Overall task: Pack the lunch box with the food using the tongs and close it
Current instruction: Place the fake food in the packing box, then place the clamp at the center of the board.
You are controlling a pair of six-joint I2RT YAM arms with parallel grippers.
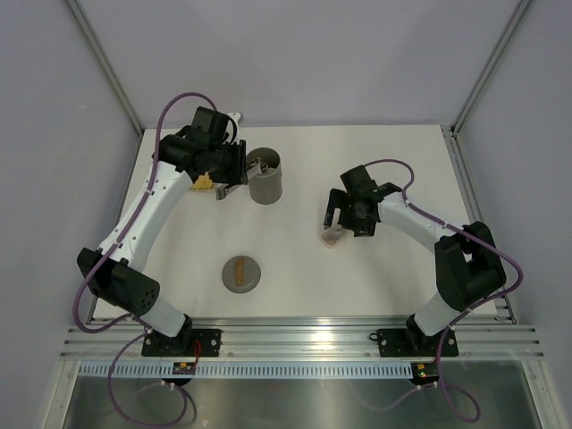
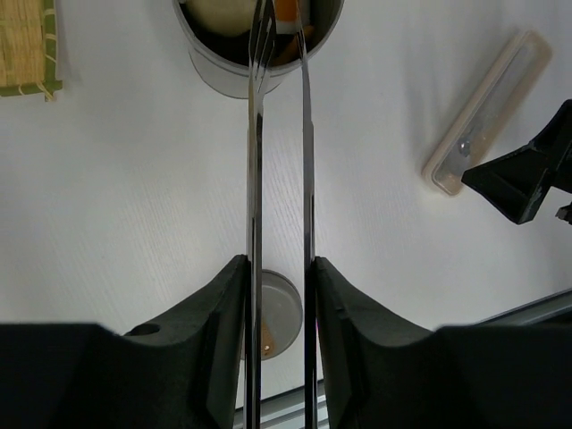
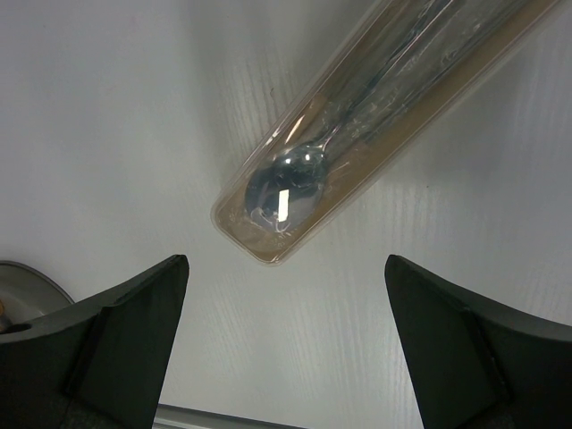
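Observation:
The grey lunch box [image 1: 265, 185] stands upright at the back of the table, left of centre. My left gripper [image 1: 234, 170] is just left of it, shut on the tongs [image 1: 257, 164]. In the left wrist view the left gripper [image 2: 279, 264] presses both slim silver arms of the tongs [image 2: 254, 197], and their tips reach over the rim into the lunch box [image 2: 214, 71]. Food lies inside it: a white piece [image 2: 219, 13] and an orange piece [image 2: 288, 9]. My right gripper [image 1: 344, 219] hangs open over the table at the right, its fingers wide apart in its own view [image 3: 286, 259].
The round grey lid [image 1: 241, 273] with a brown handle lies near the front; it also shows between the tong arms [image 2: 281, 308]. A pale cutlery case [image 3: 357, 134] holding a spoon lies under the right gripper. A yellow woven mat [image 2: 25, 45] sits behind the left arm.

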